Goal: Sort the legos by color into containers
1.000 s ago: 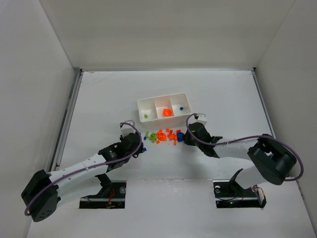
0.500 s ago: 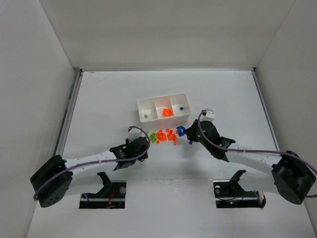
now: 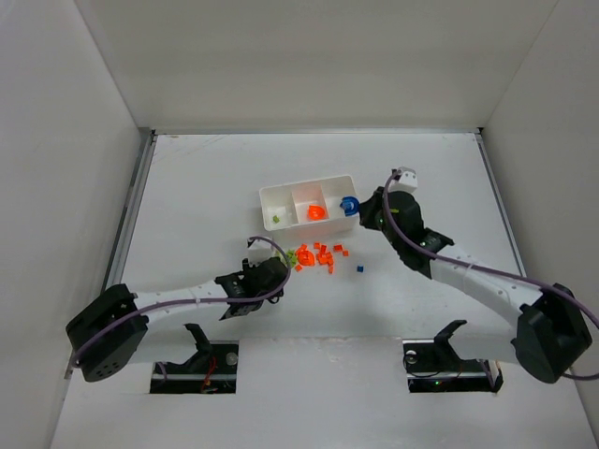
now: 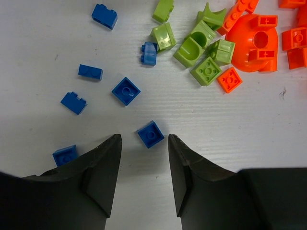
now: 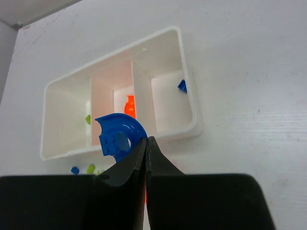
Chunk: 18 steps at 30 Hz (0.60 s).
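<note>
One curved blue brick pinched in the right gripper wants centring over the right-hand compartment before release.

Table: white and matte, filling the middle of the top view; a few small dark specks showed on it in the left wrist view.
Back wall: plain white panel at 12 o'clock, meeting the table's far edge.
Nine o'clock wall: plain white.
Three o'clock wall: plain white.
Nine o'clock rail: grey metal strip at that wall's foot.
Three o'clock rail: thinner grey strip.
Recesses: dark rectangular cut-outs in the near edge, at 7 o'clock and 5 o'clock.
</note>
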Motion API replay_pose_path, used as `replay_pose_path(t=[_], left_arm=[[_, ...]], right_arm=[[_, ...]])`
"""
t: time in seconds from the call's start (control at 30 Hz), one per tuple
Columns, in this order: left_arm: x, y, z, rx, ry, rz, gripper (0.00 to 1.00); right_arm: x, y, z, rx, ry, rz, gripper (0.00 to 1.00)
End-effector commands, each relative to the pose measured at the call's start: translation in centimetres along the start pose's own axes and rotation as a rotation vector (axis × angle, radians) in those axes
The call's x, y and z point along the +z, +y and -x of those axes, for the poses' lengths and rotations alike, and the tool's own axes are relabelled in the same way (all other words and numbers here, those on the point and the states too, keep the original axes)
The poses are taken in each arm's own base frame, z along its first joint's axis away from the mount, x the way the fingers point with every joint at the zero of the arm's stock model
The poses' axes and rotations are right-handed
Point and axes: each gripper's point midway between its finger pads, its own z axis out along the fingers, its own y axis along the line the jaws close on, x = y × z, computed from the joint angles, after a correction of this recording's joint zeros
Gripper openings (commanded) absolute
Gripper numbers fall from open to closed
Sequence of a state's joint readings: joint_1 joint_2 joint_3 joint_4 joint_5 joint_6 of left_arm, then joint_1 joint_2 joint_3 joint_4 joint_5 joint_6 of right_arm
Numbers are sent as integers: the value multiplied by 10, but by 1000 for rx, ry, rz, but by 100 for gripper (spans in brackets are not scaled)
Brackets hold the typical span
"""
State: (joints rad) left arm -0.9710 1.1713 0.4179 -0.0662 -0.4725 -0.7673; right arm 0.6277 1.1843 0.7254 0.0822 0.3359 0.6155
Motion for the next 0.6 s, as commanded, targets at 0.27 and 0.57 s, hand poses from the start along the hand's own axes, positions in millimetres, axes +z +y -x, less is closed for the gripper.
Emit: replay_pose_path(t=[0.27,0.57], left_arm=[[6,-4,3,58,-24,40,40],[7,0,-2,76,-13,55,34]], right_arm=[[66,3,22,-59,-19,-44,12],[49,14,36,-45,-72,1,36]])
